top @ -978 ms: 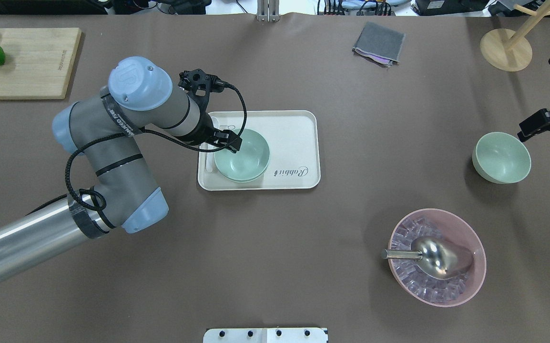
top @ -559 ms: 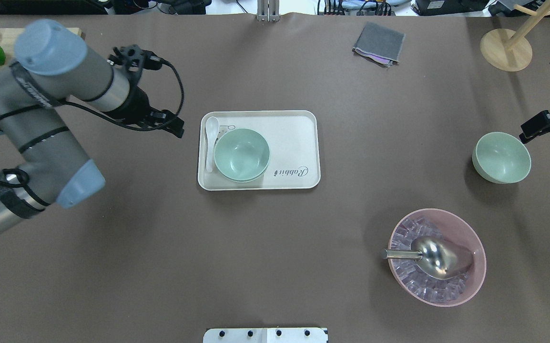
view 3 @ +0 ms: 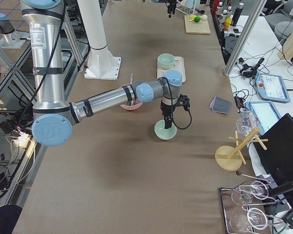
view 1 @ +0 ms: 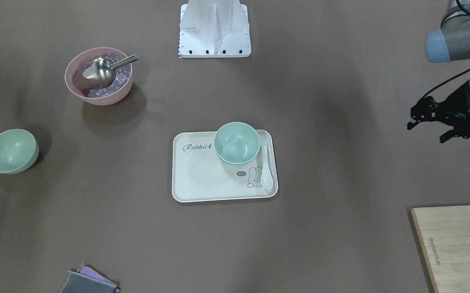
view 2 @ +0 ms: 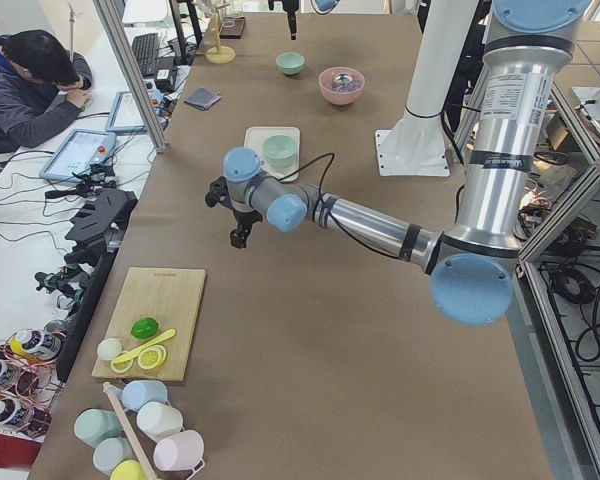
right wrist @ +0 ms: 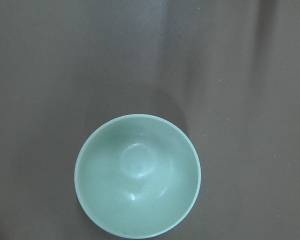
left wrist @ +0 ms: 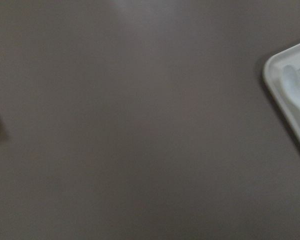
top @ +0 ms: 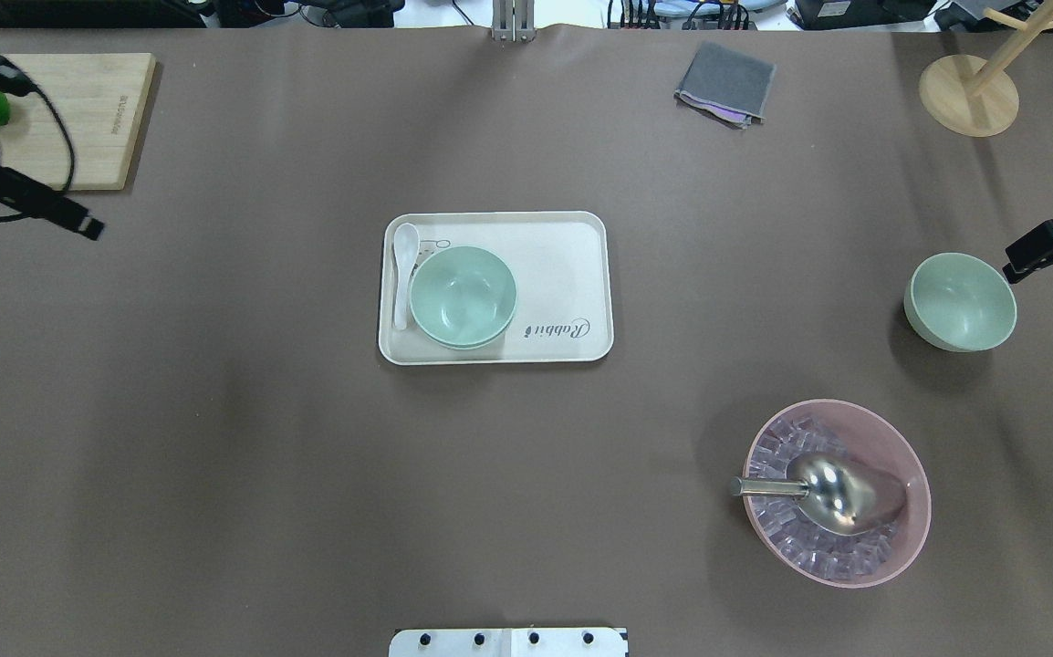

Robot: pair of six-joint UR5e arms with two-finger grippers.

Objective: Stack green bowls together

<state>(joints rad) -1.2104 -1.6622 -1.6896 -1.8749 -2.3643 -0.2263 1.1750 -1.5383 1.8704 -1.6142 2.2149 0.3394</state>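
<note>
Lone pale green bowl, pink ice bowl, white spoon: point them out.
Lone pale green bowl [top: 960,306], overhead view, inside floor
Pink ice bowl [top: 887,443], overhead view, inner wall
White spoon [top: 400,283], overhead view, handle

Open brown surface [top: 244,292] lies between the left tool [view 1: 425,133] and the tray [top: 572,265]; I see nothing standing in that lane. On the tray, a white spoon [top: 403,265] lies just beside the stacked green bowls [top: 463,297] on their left, crowding any approach from that side; the tray's right half is bare. The lone green bowl [top: 960,301] has free surface all round, with the pink bowl [top: 891,429] and its scoop [top: 841,493] well apart, nearer the robot. The right tool [top: 1021,262], clipped at the frame edge, seems to hang just by that bowl's rim.
</note>
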